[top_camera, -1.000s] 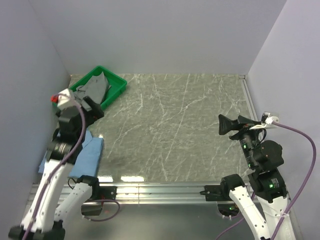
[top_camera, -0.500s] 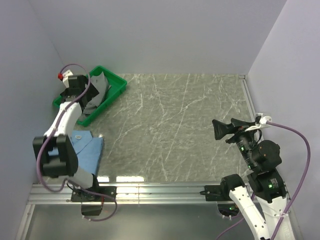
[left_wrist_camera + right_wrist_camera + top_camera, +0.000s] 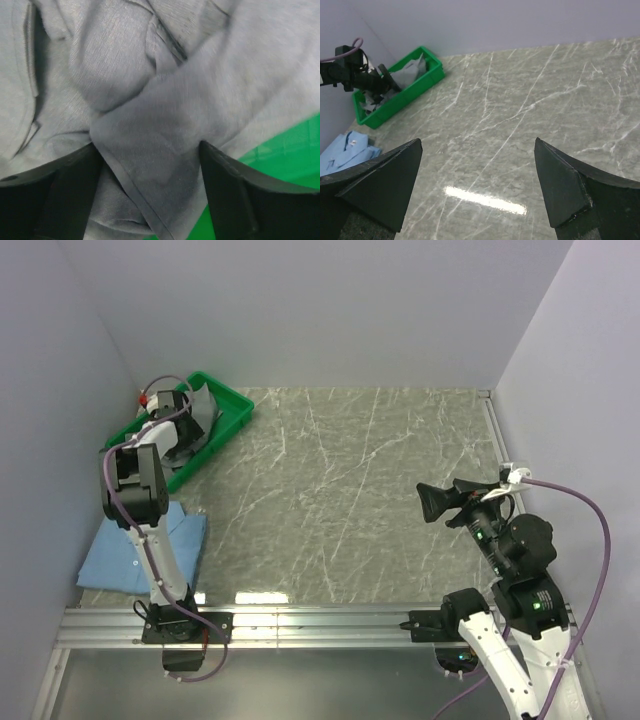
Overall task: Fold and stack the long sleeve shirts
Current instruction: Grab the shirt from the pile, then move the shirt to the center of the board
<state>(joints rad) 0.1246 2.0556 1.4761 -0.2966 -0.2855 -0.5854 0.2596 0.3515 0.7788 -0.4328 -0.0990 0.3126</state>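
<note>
Left hand (image 3: 150,147) and right hand (image 3: 477,144) agape

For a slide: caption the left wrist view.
Left fingers open astride the crumpled grey shirt in the green tray.

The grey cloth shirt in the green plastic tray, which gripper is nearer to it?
Left. The left gripper straddles the grey cloth shirt inside the green plastic tray; the right gripper hovers open across the table.

Grey shirt (image 3: 150,100) overruns left wrist frame; from above, left pincer (image 3: 187,428) hides most. Blue shirt (image 3: 345,150) partly cropped.
</note>
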